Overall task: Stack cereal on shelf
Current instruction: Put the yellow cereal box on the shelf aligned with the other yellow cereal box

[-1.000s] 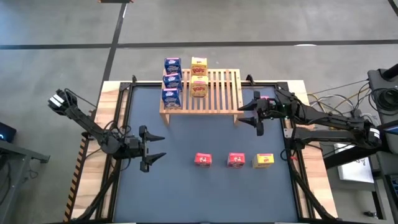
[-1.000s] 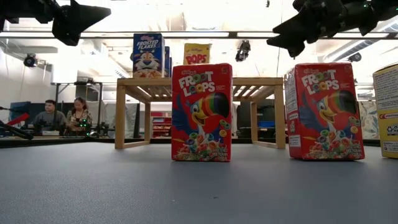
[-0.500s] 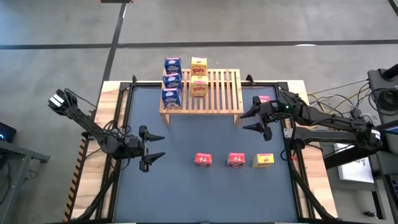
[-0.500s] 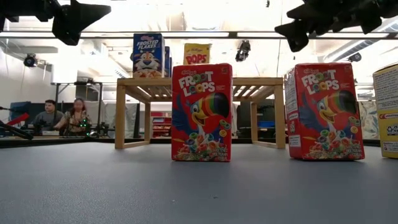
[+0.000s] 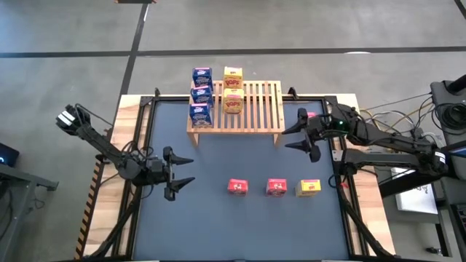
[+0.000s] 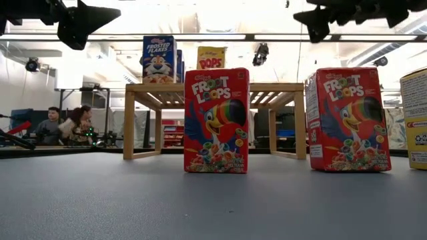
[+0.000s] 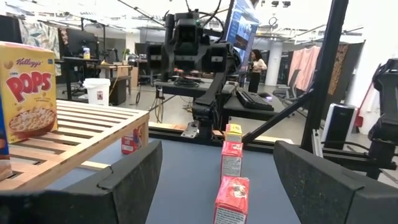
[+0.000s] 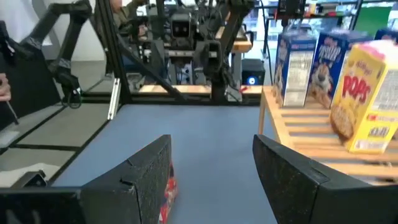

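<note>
While the left end effector (image 5: 180,183) hovers wide and empty at nine o'clock on the surface (image 5: 218,225), three blue boxes (image 5: 201,95) and two yellow boxes (image 5: 232,90) stand on the shelf (image 5: 258,109) at twelve. Two red boxes (image 5: 256,186) and a yellow box (image 5: 309,188) line up at five. The right end effector (image 5: 300,138) hangs parted, empty, at two.

Two seated people (image 6: 67,125) and a white bucket (image 7: 98,91) beyond the dark table (image 5: 218,218)

On the light wooden slatted shelf (image 5: 251,108) stand three blue cardboard cereal boxes (image 5: 201,94) and two yellow ones (image 5: 233,91); before it, two red boxes (image 5: 256,187) and a yellow one (image 5: 309,188) stand upright.
</note>
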Controlling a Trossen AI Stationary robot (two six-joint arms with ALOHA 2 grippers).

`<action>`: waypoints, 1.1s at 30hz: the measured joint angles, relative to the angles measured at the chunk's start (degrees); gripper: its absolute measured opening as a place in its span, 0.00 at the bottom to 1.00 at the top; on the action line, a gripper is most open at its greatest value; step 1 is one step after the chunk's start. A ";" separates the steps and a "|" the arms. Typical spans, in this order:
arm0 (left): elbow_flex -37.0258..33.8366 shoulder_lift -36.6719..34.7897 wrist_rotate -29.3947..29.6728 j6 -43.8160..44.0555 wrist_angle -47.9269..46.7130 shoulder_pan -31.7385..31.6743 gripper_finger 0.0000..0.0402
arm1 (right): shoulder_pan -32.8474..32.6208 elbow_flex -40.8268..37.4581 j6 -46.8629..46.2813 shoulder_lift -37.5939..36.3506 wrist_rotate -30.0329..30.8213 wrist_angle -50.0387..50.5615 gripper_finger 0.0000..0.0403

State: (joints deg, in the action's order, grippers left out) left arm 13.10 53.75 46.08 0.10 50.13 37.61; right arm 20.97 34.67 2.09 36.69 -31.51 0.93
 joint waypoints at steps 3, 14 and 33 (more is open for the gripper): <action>0.00 0.08 0.04 0.00 0.02 -0.05 0.73 | 0.00 1.93 -0.02 0.12 -0.01 1.35 0.54; 0.00 0.19 0.04 -0.02 -0.02 -0.12 0.73 | 0.00 2.68 0.04 0.77 -0.01 6.18 0.54; 0.00 0.18 0.02 -2.38 -0.09 -0.12 0.73 | 0.00 1.95 0.11 5.11 0.00 6.06 0.54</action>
State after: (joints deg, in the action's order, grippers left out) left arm 13.10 53.93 46.11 -2.28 50.04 37.50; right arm 20.97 36.62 2.20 41.80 -31.51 6.99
